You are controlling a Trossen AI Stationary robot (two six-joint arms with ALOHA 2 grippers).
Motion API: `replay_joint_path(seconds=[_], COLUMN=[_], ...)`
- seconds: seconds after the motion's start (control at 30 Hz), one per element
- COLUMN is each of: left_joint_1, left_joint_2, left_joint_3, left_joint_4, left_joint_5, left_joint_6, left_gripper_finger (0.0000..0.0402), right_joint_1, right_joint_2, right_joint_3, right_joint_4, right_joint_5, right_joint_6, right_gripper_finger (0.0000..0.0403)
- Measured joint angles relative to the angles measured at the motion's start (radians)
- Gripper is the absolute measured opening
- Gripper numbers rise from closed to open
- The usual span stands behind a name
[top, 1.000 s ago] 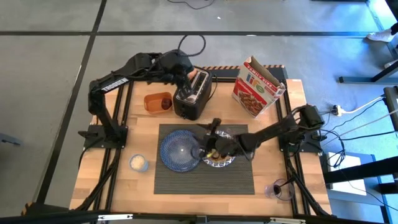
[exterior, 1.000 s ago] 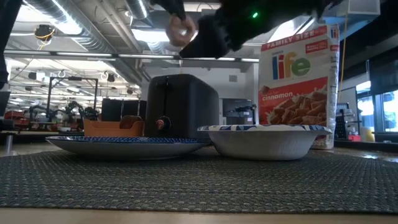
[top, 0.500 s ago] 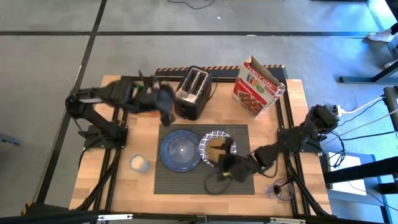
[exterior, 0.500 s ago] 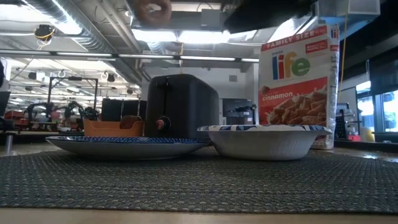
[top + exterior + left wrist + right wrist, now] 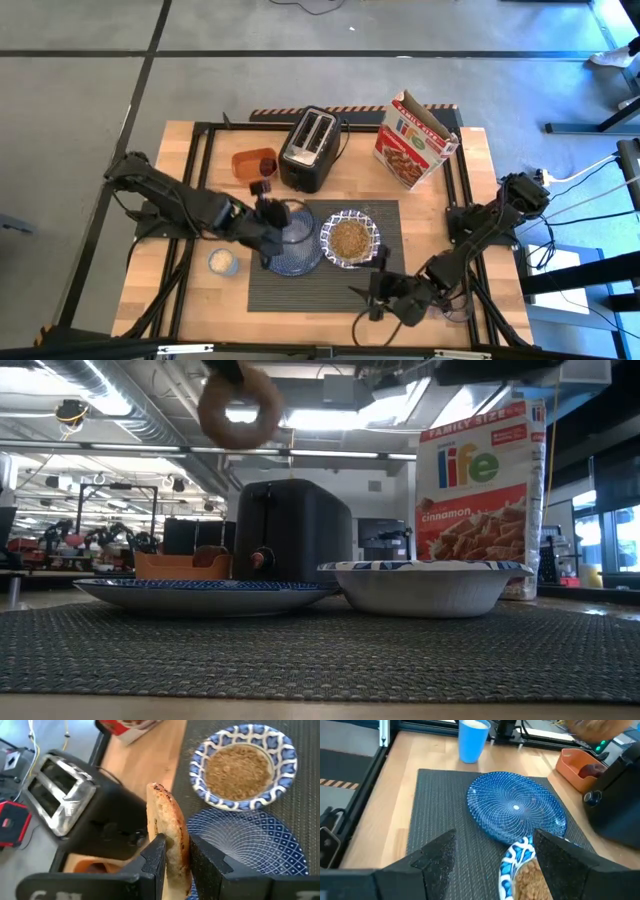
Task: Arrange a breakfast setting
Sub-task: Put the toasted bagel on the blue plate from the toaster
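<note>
The left claw (image 5: 172, 862) grips a golden-brown round bagel (image 5: 170, 835) edge-up above the round dark blue patterned plate (image 5: 292, 245), presumably so it can be lowered flat onto it. The plate sits on the dark grey ribbed rectangular placemat (image 5: 330, 290) beside the blue-and-white patterned bowl (image 5: 350, 238). The right claw (image 5: 378, 293), fingers spread and empty, waits near the tabletop's (image 5: 190, 295) front edge.

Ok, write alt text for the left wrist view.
The left gripper holds a bagel on edge between its dark fingers, above the near rim of a round dark blue plate. Beyond the plate sits a blue-and-white patterned bowl of brown cereal, with a black toaster beside them.
</note>
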Motion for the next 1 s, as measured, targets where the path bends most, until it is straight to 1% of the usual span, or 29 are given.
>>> replay_joint_path(seconds=[0.13, 0.23, 0.4, 0.57, 0.77, 1.0], left_joint_1=[-0.02, -0.033, -0.049, -0.069, -0.07, -0.084], left_joint_2=[0.025, 0.049, 0.11, 0.198, 0.294, 0.323], left_joint_3=[-0.113, -0.195, -0.28, -0.297, -0.297, -0.296], left_joint_4=[0.115, 0.193, 0.279, 0.348, 0.368, 0.408], left_joint_5=[0.003, 0.008, 0.03, 0.035, 0.064, 0.074], left_joint_6=[-0.03, -0.025, -0.03, -0.03, -0.029, -0.057], left_gripper_finger=[0.0073, 0.0073, 0.0073, 0.0073, 0.0073, 0.0074], right_joint_1=[0.042, 0.067, 0.091, 0.105, 0.109, 0.108], right_joint_2=[0.013, 0.041, 0.096, 0.12, 0.12, 0.12], right_joint_3=[0.0, 0.0, 0.0, 0.0, 0.0, 0.0], right_joint_4=[-0.033, -0.044, -0.04, -0.035, -0.034, -0.035], right_joint_5=[0.05, 0.097, 0.101, 0.102, 0.101, 0.093], right_joint_6=[0.073, 0.103, 0.147, 0.163, 0.163, 0.163], right_gripper_finger=[0.0255, 0.0255, 0.0255, 0.0255, 0.0255, 0.0255])
